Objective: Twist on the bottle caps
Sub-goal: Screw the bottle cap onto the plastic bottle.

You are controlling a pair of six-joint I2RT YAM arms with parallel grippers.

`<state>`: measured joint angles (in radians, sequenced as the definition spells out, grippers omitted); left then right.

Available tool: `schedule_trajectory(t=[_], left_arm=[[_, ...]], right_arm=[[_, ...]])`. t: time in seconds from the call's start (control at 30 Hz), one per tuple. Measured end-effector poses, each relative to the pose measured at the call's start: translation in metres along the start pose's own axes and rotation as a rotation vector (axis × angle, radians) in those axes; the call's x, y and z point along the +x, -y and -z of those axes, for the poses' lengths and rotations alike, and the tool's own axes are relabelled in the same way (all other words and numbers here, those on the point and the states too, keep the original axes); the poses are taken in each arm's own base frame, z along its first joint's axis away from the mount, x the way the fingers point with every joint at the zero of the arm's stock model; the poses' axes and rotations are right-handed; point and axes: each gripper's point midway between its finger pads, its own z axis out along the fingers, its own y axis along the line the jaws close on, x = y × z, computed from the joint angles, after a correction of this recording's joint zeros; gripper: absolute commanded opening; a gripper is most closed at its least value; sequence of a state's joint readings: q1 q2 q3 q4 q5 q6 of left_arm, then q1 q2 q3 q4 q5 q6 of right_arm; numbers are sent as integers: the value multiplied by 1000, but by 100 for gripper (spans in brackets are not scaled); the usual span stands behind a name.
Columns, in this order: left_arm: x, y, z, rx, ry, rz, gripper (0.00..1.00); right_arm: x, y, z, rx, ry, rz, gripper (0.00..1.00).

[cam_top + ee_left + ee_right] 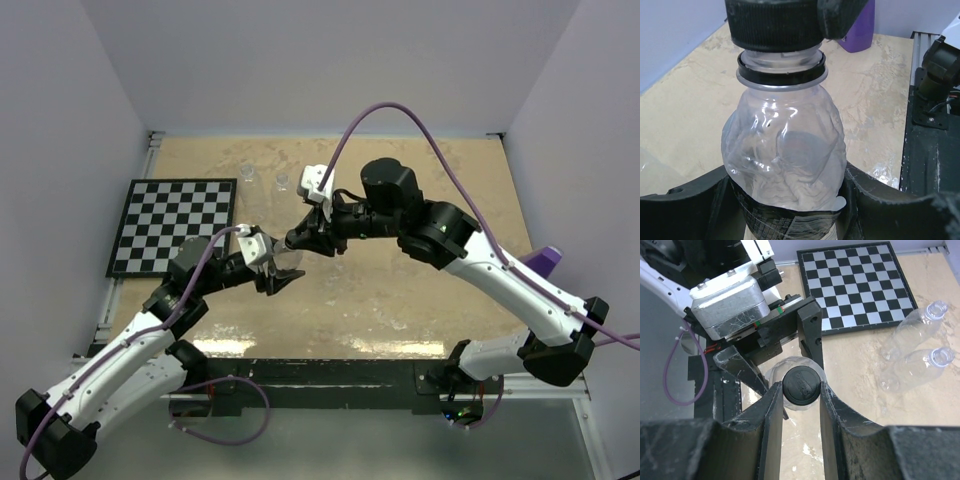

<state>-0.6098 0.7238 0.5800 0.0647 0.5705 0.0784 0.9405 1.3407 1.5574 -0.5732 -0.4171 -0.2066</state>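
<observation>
Just right of the chessboard (172, 226), the left gripper (275, 270) clamps an empty clear bottle (785, 150) by its crumpled body while the right gripper (298, 240) pinches the black cap (801, 385) sitting on its neck, with two more open, empty bottles (912, 332) beside the board's far corner.

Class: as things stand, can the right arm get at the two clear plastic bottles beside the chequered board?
Probably not yet: its fingers are shut on the round black plastic cap of the clear bottle the left fingers hold. The path looks free.
</observation>
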Motion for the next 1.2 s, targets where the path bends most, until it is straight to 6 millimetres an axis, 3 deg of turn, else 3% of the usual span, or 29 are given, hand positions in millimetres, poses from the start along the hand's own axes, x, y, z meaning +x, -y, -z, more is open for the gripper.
schedule_trajectory(t=[0.57, 1.2], left_arm=[[-17, -11, -9, -86, 83, -36, 0], [-10, -29, -16, -216, 80, -15, 0]], right_arm=[[-15, 8, 5, 73, 21, -100, 16], [-9, 27, -1, 176, -19, -179, 13]])
